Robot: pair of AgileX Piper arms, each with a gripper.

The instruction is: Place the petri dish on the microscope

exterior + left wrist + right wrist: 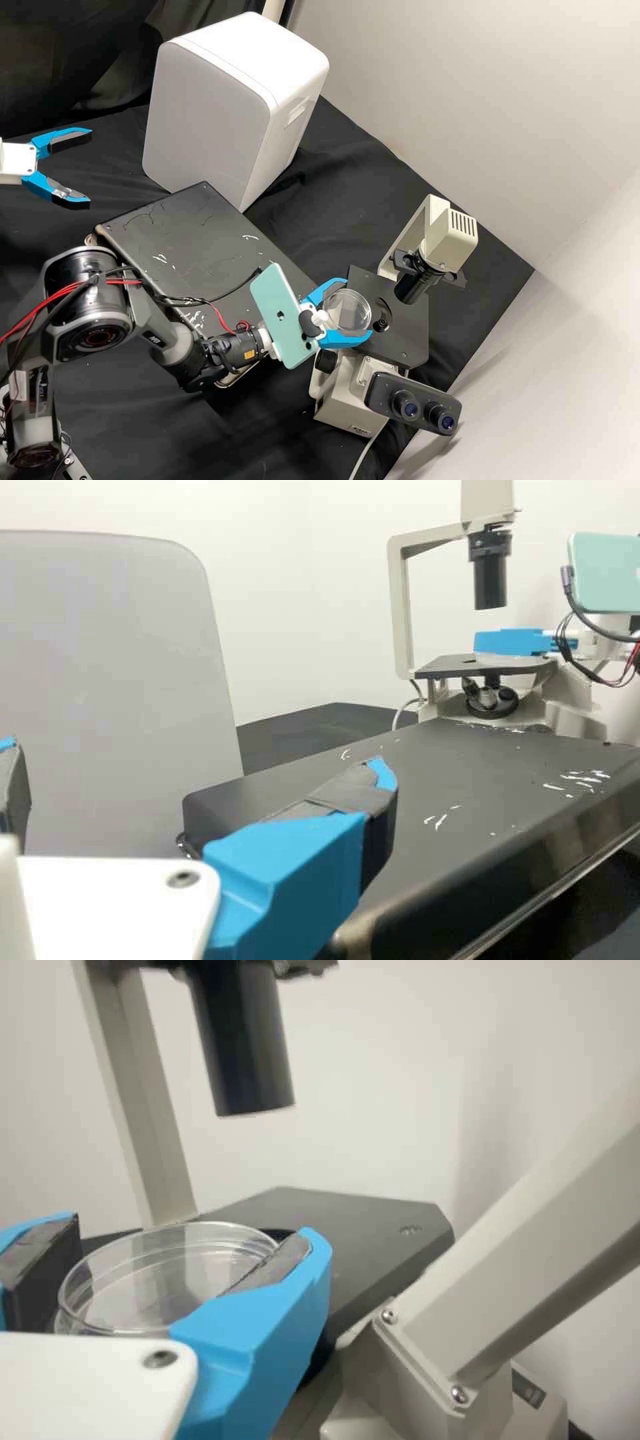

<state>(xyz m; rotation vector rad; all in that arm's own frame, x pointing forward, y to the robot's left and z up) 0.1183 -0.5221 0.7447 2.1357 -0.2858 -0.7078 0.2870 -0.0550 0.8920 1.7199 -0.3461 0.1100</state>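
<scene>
A clear round petri dish (346,311) sits between the blue fingers of my right gripper (356,307), which is shut on it. The dish hangs just above the near-left part of the microscope's black stage (399,328). In the right wrist view the petri dish (160,1275) is level between the fingers (270,1305), with the stage (370,1235) behind it and the dark condenser tube (240,1035) above. My left gripper (75,165) stands open at the far left of the bench, holding nothing. The left wrist view shows the microscope (480,670) far off.
A tall white box (233,100) stands at the back of the bench. A flat black slab (193,247) with white scuffs lies between the two arms. The microscope's eyepieces (423,407) point toward the front edge. A white wall runs along the right.
</scene>
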